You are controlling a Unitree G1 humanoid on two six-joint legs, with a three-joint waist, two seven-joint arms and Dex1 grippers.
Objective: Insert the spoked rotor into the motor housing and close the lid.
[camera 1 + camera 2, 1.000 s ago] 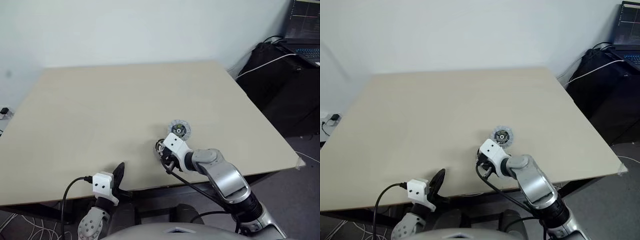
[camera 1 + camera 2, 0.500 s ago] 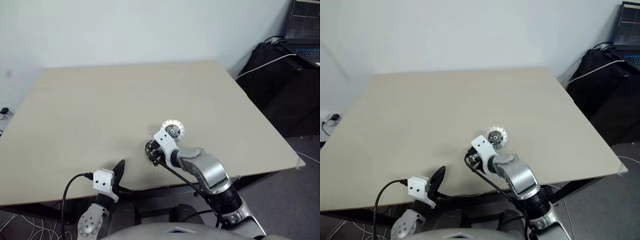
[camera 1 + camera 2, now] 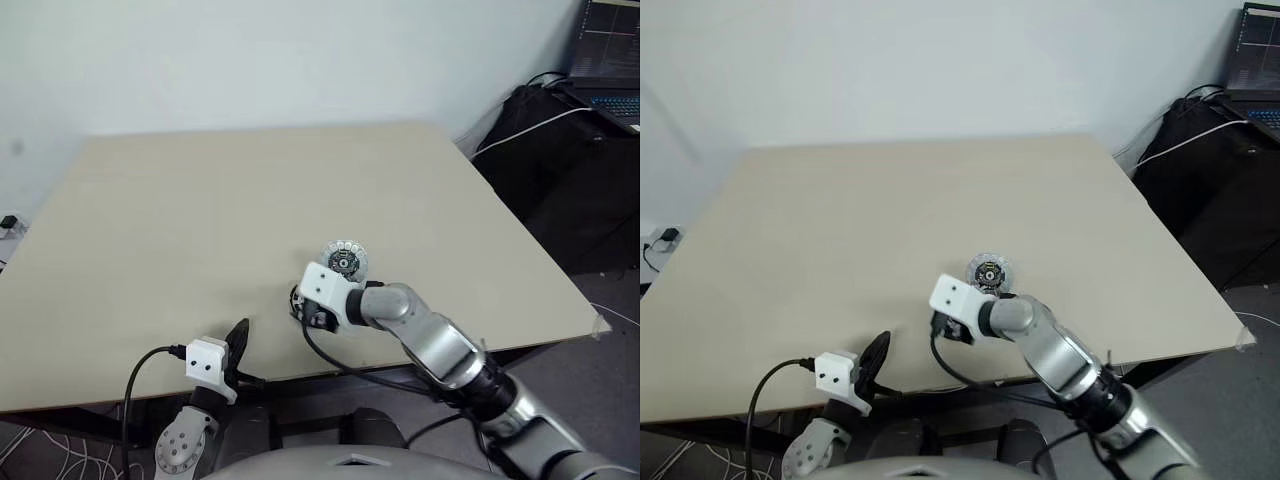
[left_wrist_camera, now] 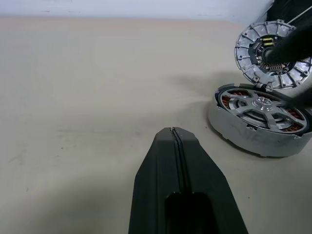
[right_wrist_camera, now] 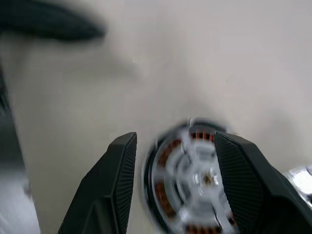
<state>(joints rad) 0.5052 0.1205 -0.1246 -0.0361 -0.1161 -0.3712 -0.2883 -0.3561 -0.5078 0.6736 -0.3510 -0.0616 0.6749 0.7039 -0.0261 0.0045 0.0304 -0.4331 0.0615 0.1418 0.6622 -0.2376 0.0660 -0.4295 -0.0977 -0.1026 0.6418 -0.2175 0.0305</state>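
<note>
Right gripper [image 3: 312, 306] is covering most of the housing [image 3: 298, 300]; rotor [image 5: 192, 178] is smearing with blur, probably seated; lid [image 4: 271, 56] is being cut off by a dark finger.

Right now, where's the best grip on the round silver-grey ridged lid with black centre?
Round silver-grey ridged lid: pinch opposite edges of its rim from above. It looks propped up behind the copper-wound motor housing, which blocks the near side.

A robotics lab or test office — a bare pale worktable [image 3: 200, 200] against a plain white wall [image 3: 250, 60]; black equipment cases [image 3: 560, 170] with cables [image 3: 520, 128]; a laptop [image 3: 608, 60] showing plotted data.
</note>
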